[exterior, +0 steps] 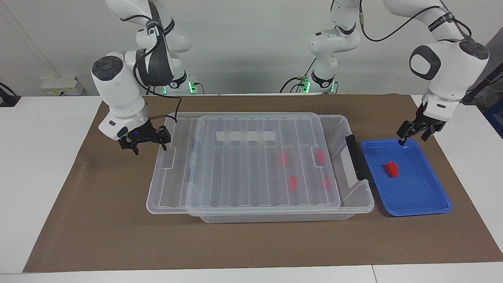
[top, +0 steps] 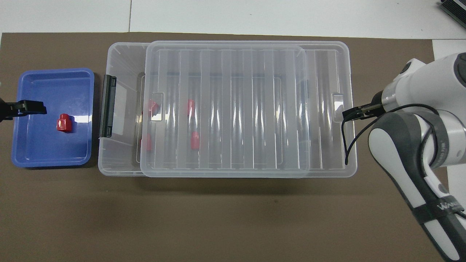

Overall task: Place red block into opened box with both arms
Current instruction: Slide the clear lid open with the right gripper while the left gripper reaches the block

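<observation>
A small red block (exterior: 391, 169) (top: 64, 122) lies in the blue tray (exterior: 428, 204) (top: 51, 160). Beside the tray stands the clear box (exterior: 275, 216) (top: 118, 160). Its ribbed lid (exterior: 243, 173) (top: 225, 109) is slid toward the right arm's end, baring a strip by the black clip (exterior: 355, 157) (top: 107, 105). Several red blocks (exterior: 292, 182) show through the lid. My right gripper (exterior: 149, 148) (top: 351, 113) is open, with one finger at the lid's end rim. My left gripper (exterior: 412, 139) (top: 31, 108) hangs open over the tray's edge, apart from the block.
Box and tray sit on a brown mat (exterior: 98, 220) with white table around it. A third white arm (exterior: 332, 43) stands at the robots' edge, by the middle. The right arm's cable (top: 349, 145) hangs over the lid's end.
</observation>
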